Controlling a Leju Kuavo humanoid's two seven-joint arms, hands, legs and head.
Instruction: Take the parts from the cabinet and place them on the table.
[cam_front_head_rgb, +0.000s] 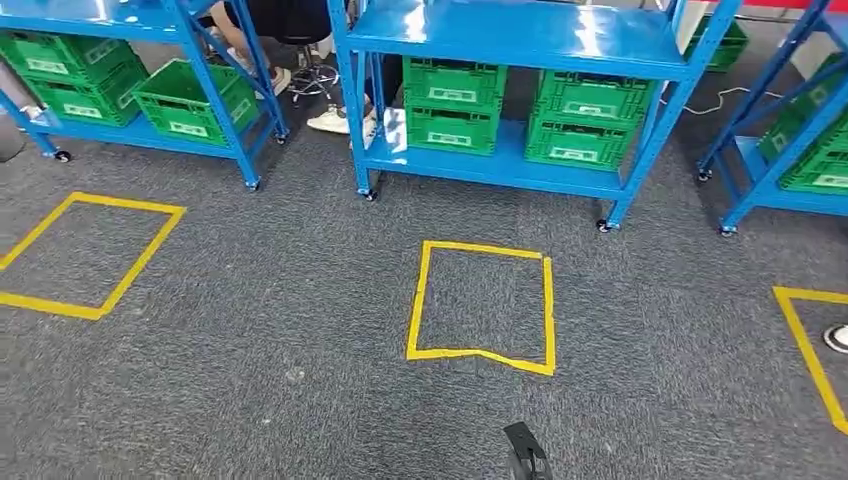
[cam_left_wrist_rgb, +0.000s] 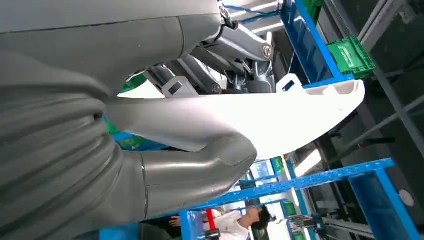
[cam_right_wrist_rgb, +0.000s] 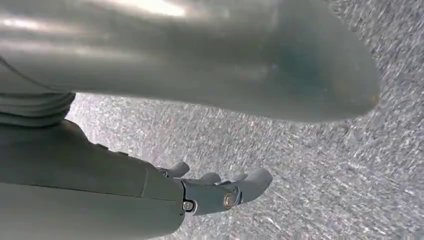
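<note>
Both hands low: left hand (cam_left_wrist_rgb: 165, 150) around white part (cam_left_wrist_rgb: 280, 120).

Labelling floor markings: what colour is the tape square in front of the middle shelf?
Yellow tape square, clearest in the head view.

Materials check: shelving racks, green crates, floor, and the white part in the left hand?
Shelving racks: likely painted steel, glossy blue, glare on the shelves.
Green crates: moulded plastic by their ribbed, slotted walls.
Floor: grey short-pile carpet, speckled matte weave; the yellow squares look like tape.
White part, held by the left hand: smooth, slightly glossy, probably moulded plastic.
</note>
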